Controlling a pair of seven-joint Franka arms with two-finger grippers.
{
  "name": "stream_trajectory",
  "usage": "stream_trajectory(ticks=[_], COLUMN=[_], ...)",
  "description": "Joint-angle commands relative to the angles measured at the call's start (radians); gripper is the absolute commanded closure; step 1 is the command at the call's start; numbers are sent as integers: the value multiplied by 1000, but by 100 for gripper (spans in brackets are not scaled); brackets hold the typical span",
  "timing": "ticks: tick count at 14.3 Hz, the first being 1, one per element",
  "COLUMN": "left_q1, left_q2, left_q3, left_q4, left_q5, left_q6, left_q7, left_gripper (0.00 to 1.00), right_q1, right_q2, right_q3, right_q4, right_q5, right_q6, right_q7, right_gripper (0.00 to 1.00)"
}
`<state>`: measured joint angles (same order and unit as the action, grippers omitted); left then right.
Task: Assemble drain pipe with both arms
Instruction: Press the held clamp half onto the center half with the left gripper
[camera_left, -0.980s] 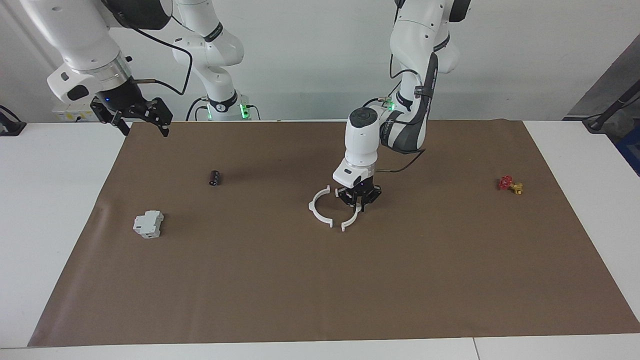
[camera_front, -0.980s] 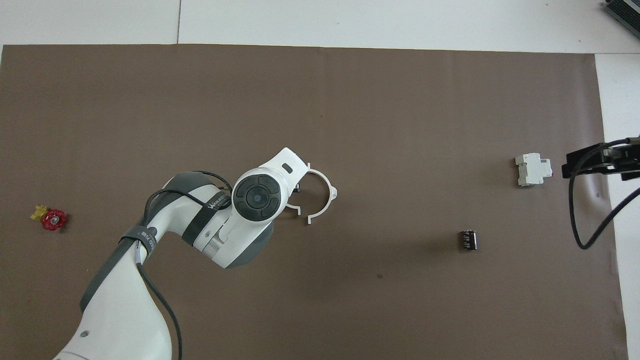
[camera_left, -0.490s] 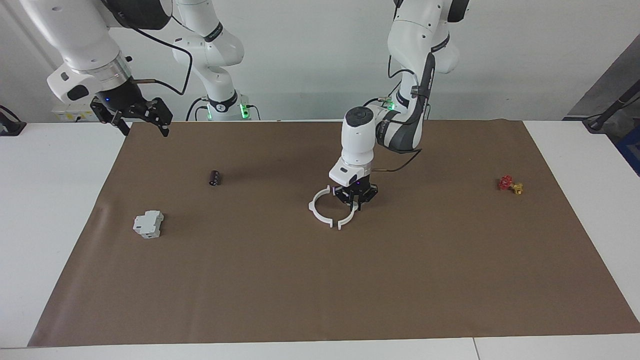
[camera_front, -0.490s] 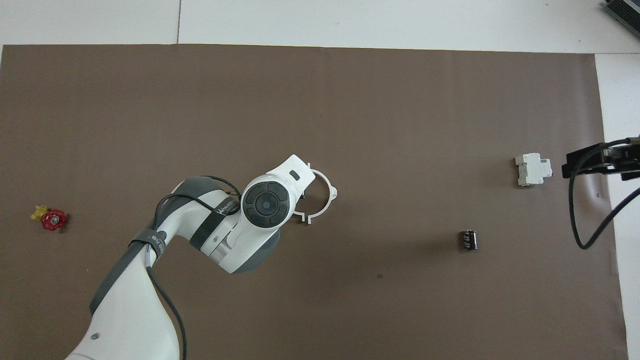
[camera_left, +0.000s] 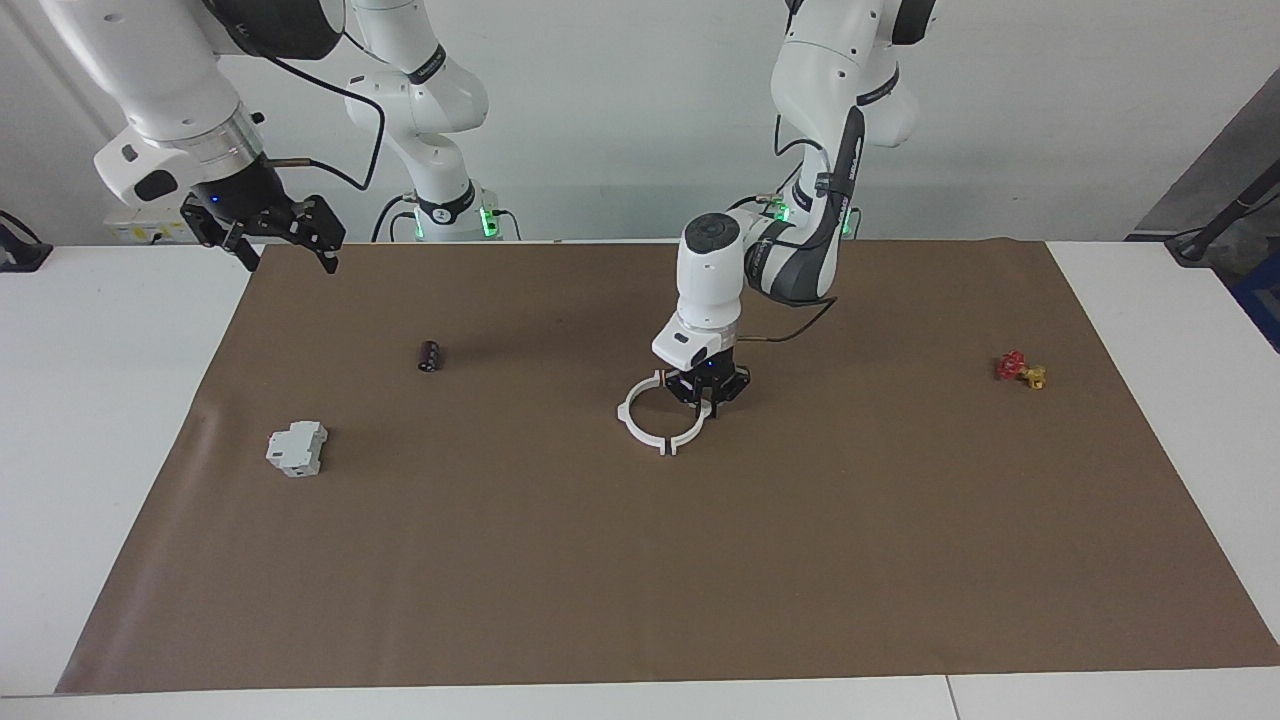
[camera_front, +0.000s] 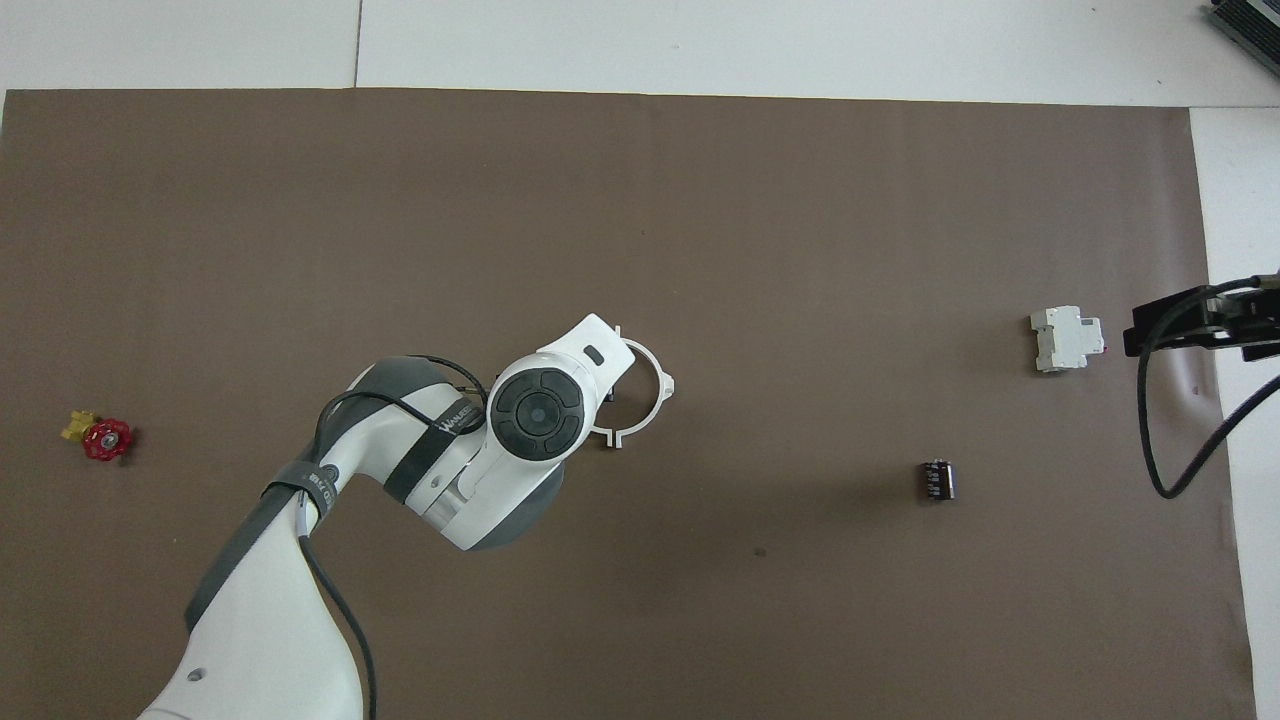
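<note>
We saw the drain pipe lying flat on the brown mat, near the mat's middle, as two thin white plastic arcs drawn together into one ring. Being round, it had no long axis; its tabbed seam pointed away from the robots, the two end tabs almost meeting, and a second pair of tabs showed on the ring's farther edge in the overhead view. The left gripper was down at the ring on the side toward the left arm's end of the table, and it seemed clenched on the arc there, though the wrist hid the contact from above, so we could not be certain. The right gripper hung in the air over the mat's edge at the right arm's end, waiting, its fingers spread. Taking the ring as our landmark, we counted three other things: one small dark ribbed cylinder and one grey-white boxy block toward the right arm's end, and one red and yellow valve well apart toward the left arm's end.
</note>
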<state>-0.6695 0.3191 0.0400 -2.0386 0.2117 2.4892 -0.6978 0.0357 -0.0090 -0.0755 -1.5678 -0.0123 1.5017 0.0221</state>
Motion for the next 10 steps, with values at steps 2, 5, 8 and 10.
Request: stream_trajectory(ticks=[2,5,8,10], left_q1=[-19,-24,-24,-25], left_q2=[0,0,2,3], left_q3=[14,14,14,14], left_q4=[-9,-9,-9,-9], left_q5=[20,18,18,18], left_q6=[34,34,34,34], left_q7=[-22,-28,-28,-29], left_gripper=[100,100,100,100], right_q1=[-5,-5,-3,-3], right_q2=[-2,-2,-2,-2], right_q3=[2,2,2,2], right_q4=[-5,-3,-3,-3], right_q5=[2,2,2,2], right_q6=[15,15,17,15], right_q7=[9,9,9,9], right_gripper=[0,0,0,0])
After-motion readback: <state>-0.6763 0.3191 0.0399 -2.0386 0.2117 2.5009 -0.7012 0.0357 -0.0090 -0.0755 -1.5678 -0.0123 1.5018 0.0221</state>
